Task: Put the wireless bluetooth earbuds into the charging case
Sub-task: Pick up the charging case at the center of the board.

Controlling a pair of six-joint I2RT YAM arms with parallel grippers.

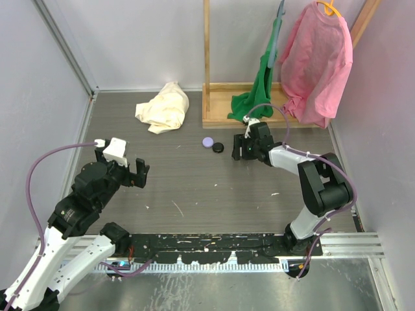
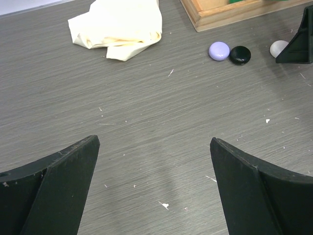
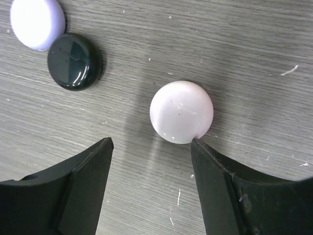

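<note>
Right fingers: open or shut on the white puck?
Open: the right fingers stand apart; one tip meets the white puck, the other stands clear.

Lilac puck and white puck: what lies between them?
The black puck, beside the lilac puck; then bare table up to the white puck. Right wrist view shows it.

The white case [image 3: 181,111] and black case [image 3: 74,61] are smooth, shiny plastic. The counter [image 3: 254,44] looks dull and grainy. The cream cloth [image 2: 117,22] looks soft.
</note>
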